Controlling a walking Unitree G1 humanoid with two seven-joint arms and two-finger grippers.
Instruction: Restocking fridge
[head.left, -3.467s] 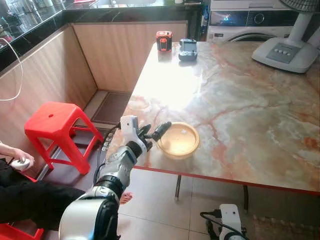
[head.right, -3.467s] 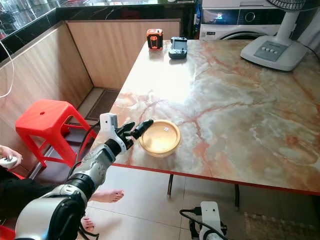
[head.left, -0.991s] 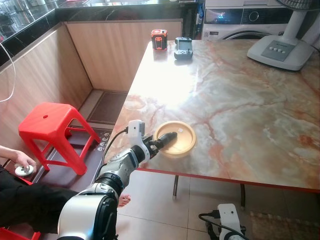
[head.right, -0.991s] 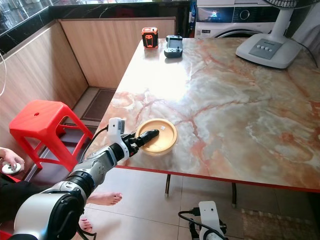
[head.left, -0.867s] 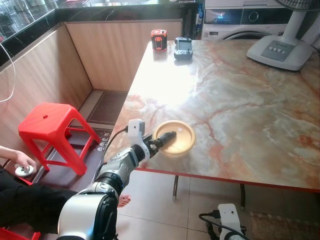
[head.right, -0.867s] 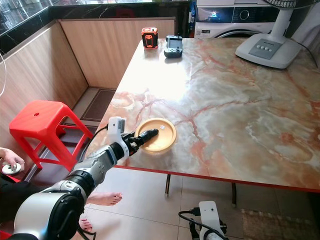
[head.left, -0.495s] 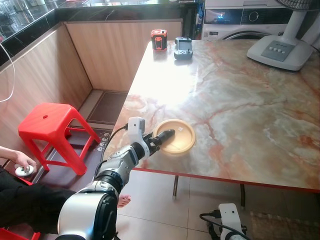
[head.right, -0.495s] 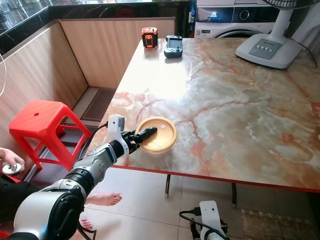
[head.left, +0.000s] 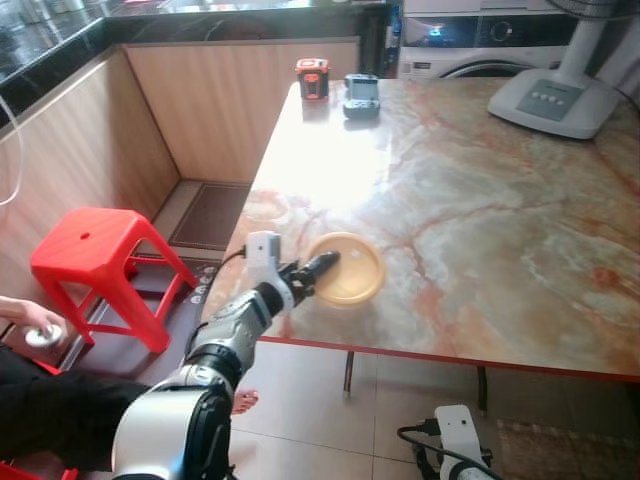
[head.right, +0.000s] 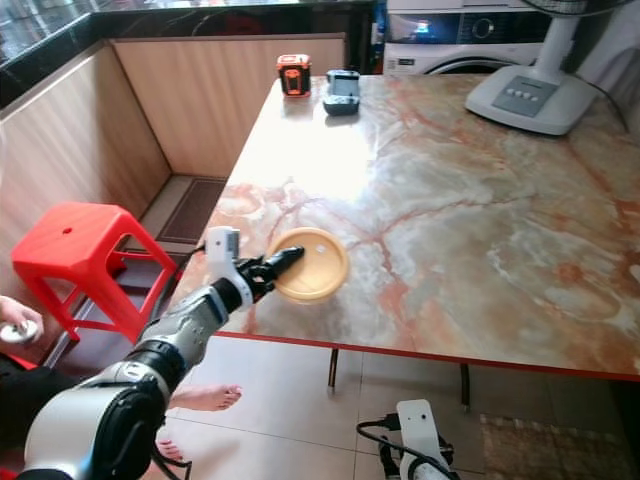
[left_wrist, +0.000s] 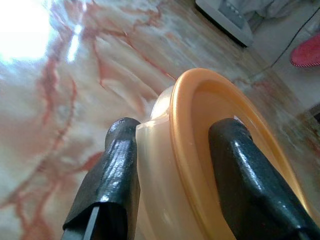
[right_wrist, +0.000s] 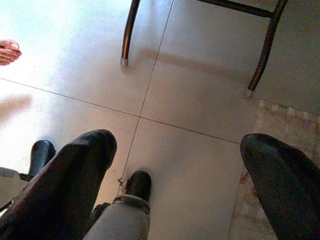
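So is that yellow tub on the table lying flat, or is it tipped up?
Tipped. The left pincer grips the yellow tub across its rim, and the wrist view shows that rim slanting steeply against the marble table.

Polished orange-veined marble-look tabletop (head.left: 480, 200): glossy, with a strong white glare patch; round yellow-orange plastic container (head.left: 347, 270) on it looks smooth and semi-glossy, its side wall paler and translucent in the left wrist view. Left gripper (left_wrist: 170, 165) fingers (left_wrist: 112, 175) are black, one with a finely ribbed matt pad, the other smooth with a dull sheen; the arm shell is satin silver. Red plastic stool (head.left: 95, 250) smooth and shiny, wall panelling (head.left: 220, 100) matt wood-grain, floor tiles (right_wrist: 190, 100) pale, smooth and slightly reflective.
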